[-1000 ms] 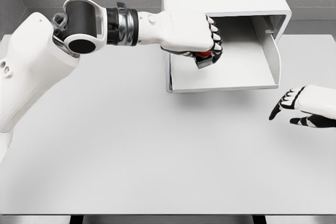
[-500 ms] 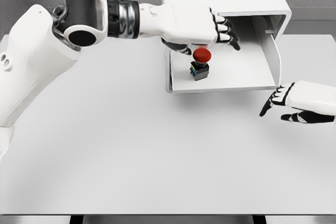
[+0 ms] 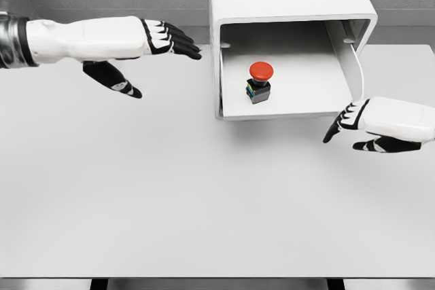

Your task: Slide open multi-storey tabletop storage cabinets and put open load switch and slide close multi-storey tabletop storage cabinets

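The white storage cabinet [image 3: 292, 5] stands at the back of the table with its upper drawer [image 3: 299, 103] slid out. Upright on the drawer floor sits the load switch [image 3: 259, 81], a red mushroom button on a black base. My left hand [image 3: 153, 49] hovers to the left of the cabinet, well outside the drawer, with its fingers spread and nothing in them. Just off the drawer's front right corner is my right hand [image 3: 353, 130], open, fingertips pointing left toward the drawer front without visibly touching it.
The white table [image 3: 170, 202] stretches wide in front of the cabinet. Its front edge runs along the bottom of the view. A grey wall stands behind the cabinet.
My left hand let go of the load switch inside the drawer, then drew back left out of it. My right hand crept left toward the drawer's front right corner.
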